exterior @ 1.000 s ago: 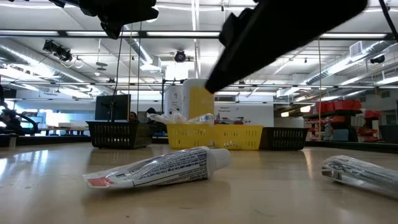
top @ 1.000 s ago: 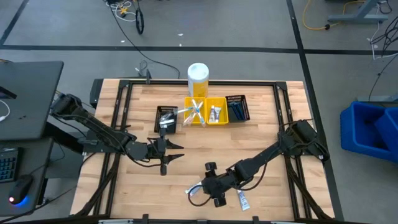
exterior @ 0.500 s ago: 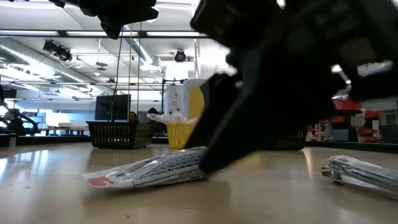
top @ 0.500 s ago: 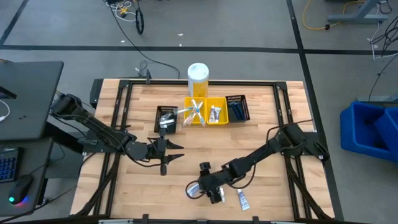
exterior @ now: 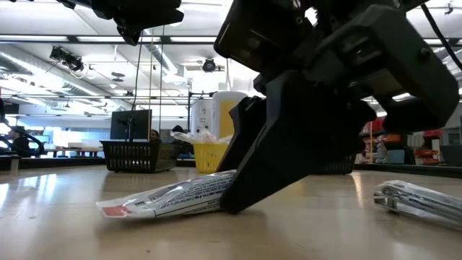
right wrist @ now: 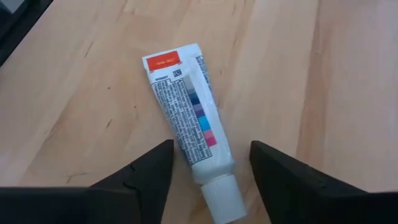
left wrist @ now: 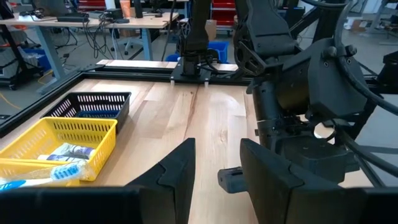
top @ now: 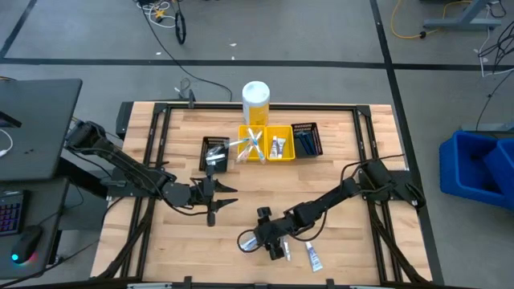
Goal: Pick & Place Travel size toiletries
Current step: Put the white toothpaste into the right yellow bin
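Change: since a second ago the right gripper (top: 259,240) has dropped from above the toothpaste tube (right wrist: 188,117) to straddle it; the left arm has not shifted.
Right gripper: fingers spread, nothing held; one finger (right wrist: 143,174) on each side of the tube's cap end, tips at or just above the wood in the low view.
Toothpaste tube: lies flat near the front edge of the worktop, about midway along it, crimped end pointing away from the wrist.
Second tube: another toothpaste tube (top: 312,258) lies just beside it toward the right front corner.
Left gripper (top: 221,195): waits over the worktop's left half, fingers apart and empty.
Bins: yellow bins (top: 266,144) and black baskets (top: 306,138) sit toward the back edge, already holding toiletries.
Doing it well: probably close across the tube's narrow body just behind the cap, centred so neither finger pushes it sideways; lift only once the squeeze is firm, as the flat film may slip.
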Robot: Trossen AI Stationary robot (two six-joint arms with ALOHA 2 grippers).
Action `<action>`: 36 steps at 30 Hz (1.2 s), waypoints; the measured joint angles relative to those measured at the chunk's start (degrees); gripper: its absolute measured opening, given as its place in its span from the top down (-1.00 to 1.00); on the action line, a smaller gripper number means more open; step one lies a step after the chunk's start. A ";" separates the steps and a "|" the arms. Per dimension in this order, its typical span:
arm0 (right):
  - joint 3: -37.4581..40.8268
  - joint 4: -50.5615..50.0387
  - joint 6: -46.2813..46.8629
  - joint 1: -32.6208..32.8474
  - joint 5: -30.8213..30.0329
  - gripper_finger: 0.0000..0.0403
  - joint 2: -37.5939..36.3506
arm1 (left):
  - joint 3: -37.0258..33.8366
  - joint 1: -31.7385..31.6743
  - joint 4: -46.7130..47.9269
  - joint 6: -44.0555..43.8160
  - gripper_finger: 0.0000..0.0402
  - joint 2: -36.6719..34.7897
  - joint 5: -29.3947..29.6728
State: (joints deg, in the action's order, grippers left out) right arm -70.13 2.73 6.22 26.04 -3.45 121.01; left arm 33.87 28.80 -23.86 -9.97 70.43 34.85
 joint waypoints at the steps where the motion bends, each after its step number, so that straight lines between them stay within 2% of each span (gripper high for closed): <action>1: 0.00 0.00 -0.01 0.00 -0.05 -0.04 0.00 | 0.00 0.00 0.00 0.35 0.33 0.00 0.00; 11: 0.09 2.07 -2.01 -0.55 -1.09 0.45 0.28 | 0.00 0.00 0.20 1.76 0.33 0.00 0.00; 17: 0.20 -1.50 -1.76 -1.96 -3.05 0.50 -2.83 | 0.00 0.00 0.39 1.85 0.33 0.00 -0.02; 21: 0.15 -9.98 0.77 -3.47 -9.70 0.47 -8.86 | 0.00 0.00 0.40 1.85 0.33 0.00 -0.02; 25: 0.15 -21.97 5.49 -6.09 -20.56 0.46 -15.70 | 0.00 0.00 0.42 1.78 0.33 0.00 -0.02; 32: 0.13 -41.52 23.27 -14.04 -38.11 0.46 -24.58 | 0.00 0.00 0.42 1.65 0.33 0.00 -0.04; 36: 0.09 -46.52 31.25 -19.98 -40.02 0.46 -25.62 | 0.00 0.02 0.36 1.42 0.33 0.00 -0.04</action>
State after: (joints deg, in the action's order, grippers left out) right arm -70.04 -43.79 37.47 6.06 -43.47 95.40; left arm 33.87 28.82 -23.50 -8.55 70.43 34.81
